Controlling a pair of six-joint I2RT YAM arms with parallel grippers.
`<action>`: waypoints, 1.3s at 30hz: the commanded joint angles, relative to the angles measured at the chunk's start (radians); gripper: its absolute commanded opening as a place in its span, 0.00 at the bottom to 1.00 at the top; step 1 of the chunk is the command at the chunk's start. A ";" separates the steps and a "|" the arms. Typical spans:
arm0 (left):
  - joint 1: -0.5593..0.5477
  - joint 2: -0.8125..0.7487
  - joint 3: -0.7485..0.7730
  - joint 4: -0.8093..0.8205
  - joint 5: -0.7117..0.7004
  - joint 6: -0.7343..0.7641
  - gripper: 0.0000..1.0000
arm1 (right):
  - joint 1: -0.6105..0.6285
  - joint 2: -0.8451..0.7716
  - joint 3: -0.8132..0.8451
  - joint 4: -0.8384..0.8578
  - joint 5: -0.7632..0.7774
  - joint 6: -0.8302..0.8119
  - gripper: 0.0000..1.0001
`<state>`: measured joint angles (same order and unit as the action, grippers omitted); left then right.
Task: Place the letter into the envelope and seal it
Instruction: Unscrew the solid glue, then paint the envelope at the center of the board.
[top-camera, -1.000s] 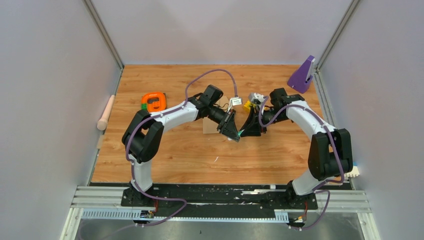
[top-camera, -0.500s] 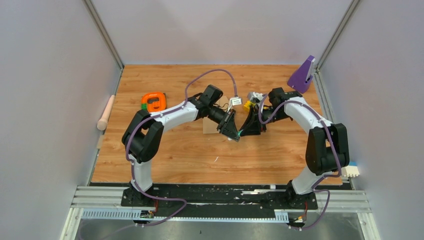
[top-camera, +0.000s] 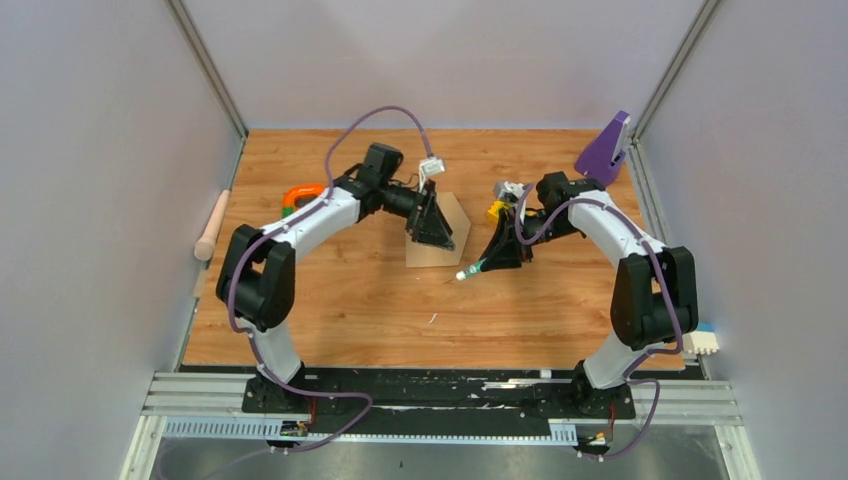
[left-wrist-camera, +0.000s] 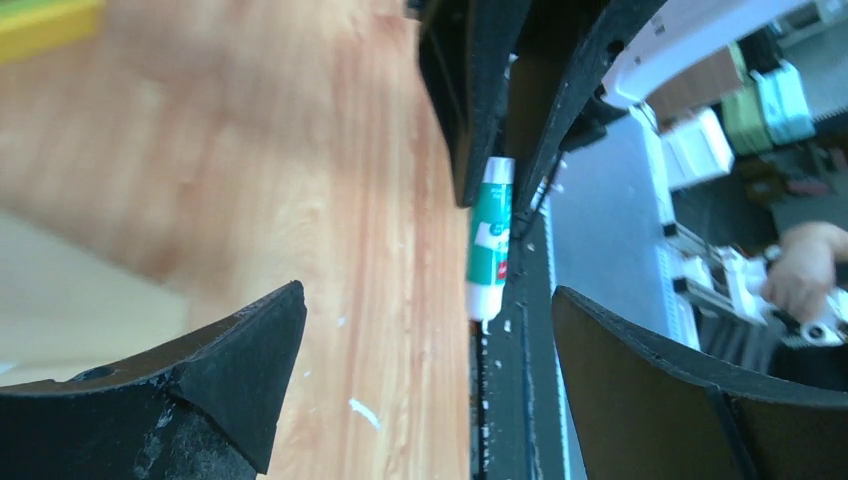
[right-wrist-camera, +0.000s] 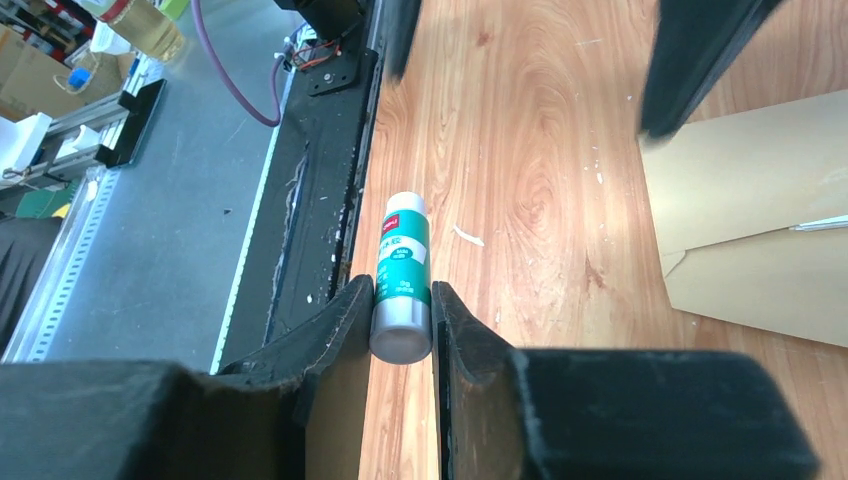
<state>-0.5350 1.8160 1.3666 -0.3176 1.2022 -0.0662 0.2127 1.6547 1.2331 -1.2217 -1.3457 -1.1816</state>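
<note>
Flat tan-brown kraft paper envelope (top-camera: 425, 256) lay on the wood-grain laminate table (top-camera: 350, 300), matte and smooth, w/ one straight fold seam across it in the right wrist view (right-wrist-camera: 760, 200). A thin pale sliver (right-wrist-camera: 820, 225) showed at that seam; couldn't tell whether it was the letter, which wasn't otherwise visible.

Left gripper (top-camera: 440, 240) hung directly over the envelope's middle, covering part of it. In its wrist view the black, rough-textured fingers (left-wrist-camera: 250, 360) stood wide apart, left gripper (left-wrist-camera: 425, 330) holding nothing.

Just right of the envelope, clear of its edge, right gripper (top-camera: 482, 264) was closed snugly on a small cylindrical glue stick (top-camera: 468, 272) w/ green-and-white label. Right wrist view: both black pads (right-wrist-camera: 335, 325) pressed the tube's sides near its grey base end, right gripper (right-wrist-camera: 400, 305) w/ the stick (right-wrist-camera: 403, 265) poking out past the tips, white cap end leading. Left wrist view showed the same tube (left-wrist-camera: 490, 240), tip high, well above the wood.

Near side of the envelope: open bare wood, few white flecks. Left of the envelope, an orange rounded plastic object (top-camera: 300, 195) sat half hidden behind the left arm; further left, off the board's edge, a cream cylindrical rod (top-camera: 212, 225). Far right of the envelope, back corner, a purple wedge-shaped stand (top-camera: 605, 150).
</note>
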 joint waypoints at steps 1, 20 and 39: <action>0.125 -0.114 0.036 0.030 -0.054 -0.020 1.00 | -0.005 -0.005 0.074 0.016 0.035 0.060 0.00; 0.349 -0.026 -0.116 0.279 -0.258 -0.212 1.00 | 0.034 0.090 0.247 0.543 0.561 0.672 0.00; 0.348 0.198 -0.138 0.680 -0.229 -0.654 1.00 | 0.242 0.286 0.587 0.426 0.933 0.480 0.00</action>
<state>-0.1890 1.9732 1.2182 0.2420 0.9604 -0.6052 0.4339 1.9133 1.7416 -0.7658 -0.5083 -0.6613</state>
